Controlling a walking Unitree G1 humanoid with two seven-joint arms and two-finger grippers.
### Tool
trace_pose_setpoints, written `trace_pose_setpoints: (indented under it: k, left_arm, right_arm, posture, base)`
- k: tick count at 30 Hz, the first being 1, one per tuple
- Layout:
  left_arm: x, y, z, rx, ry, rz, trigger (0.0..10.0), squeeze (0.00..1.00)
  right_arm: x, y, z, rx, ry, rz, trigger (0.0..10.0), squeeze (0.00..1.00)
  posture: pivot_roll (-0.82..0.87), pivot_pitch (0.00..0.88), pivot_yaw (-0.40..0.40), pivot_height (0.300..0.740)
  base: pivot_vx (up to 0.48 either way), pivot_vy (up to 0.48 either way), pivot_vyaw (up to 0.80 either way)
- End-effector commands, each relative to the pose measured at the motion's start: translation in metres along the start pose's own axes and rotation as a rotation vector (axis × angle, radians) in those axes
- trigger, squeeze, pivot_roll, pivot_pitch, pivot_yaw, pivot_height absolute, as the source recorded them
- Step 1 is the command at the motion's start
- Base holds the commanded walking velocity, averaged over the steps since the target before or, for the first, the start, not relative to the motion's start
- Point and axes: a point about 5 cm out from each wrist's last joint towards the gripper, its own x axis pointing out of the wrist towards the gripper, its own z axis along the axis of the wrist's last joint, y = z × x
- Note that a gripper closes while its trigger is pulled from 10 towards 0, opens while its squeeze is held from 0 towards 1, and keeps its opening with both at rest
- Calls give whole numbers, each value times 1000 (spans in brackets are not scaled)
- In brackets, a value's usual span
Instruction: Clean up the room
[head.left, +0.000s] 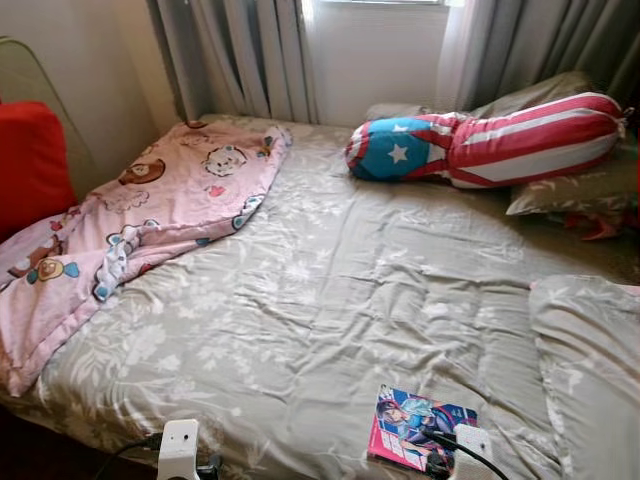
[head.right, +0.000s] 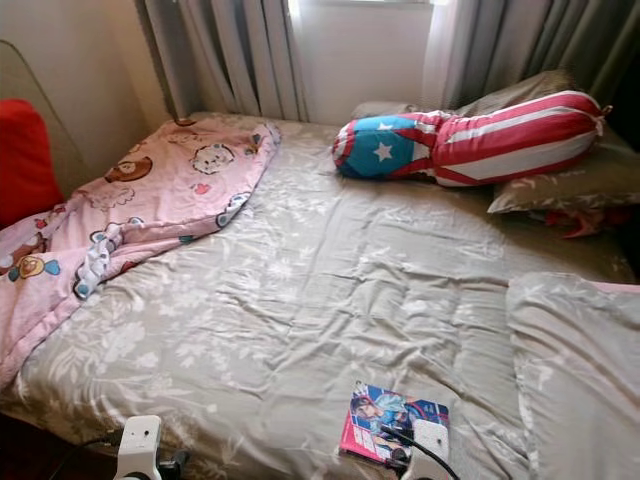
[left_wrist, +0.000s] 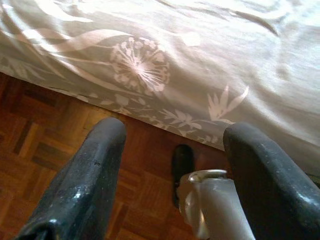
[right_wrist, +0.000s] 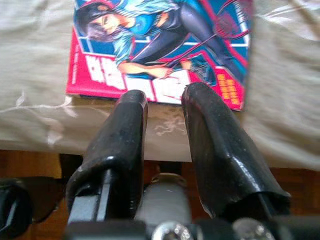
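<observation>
A comic book (head.left: 420, 425) with a pink and blue cover lies flat on the grey floral bed sheet (head.left: 330, 300), close to the bed's front edge on the right. In the right wrist view my right gripper (right_wrist: 165, 97) sits just short of the book's (right_wrist: 160, 45) near edge. It is open by a narrow gap, nothing between its fingers (right_wrist: 127, 130). My left gripper (left_wrist: 175, 132) hangs open and empty beside the bed's front edge, over the floor. Its white wrist (head.left: 178, 445) shows at the bottom left.
A pink cartoon blanket (head.left: 150, 210) lies crumpled on the bed's left side. A stars-and-stripes bolster (head.left: 490, 140) and grey pillows (head.left: 580, 180) lie at the head. A folded grey duvet (head.left: 590, 360) is at the right, a red cushion (head.left: 30, 160) far left. Parquet floor (left_wrist: 45, 140) runs below the bed.
</observation>
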Motion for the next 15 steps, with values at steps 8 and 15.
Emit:
trace_pose_setpoints:
  k: [8, 15]
  left_arm:
    - [-1, 1, -4, 24, 24, -3, 10000, 0]
    - [-1, -1, -5, 35, 26, -9, 10000, 0]
  right_arm:
    - [-1, 2, -5, -21, 25, 5, 10000, 0]
    - [-1, 3, -4, -62, 22, 13, 10000, 0]
  posture:
    - [40, 0, -4, 740]
    - [19, 0, -11, 740]
  base:
    - [0, 0, 0]
    - [0, 87, 0]
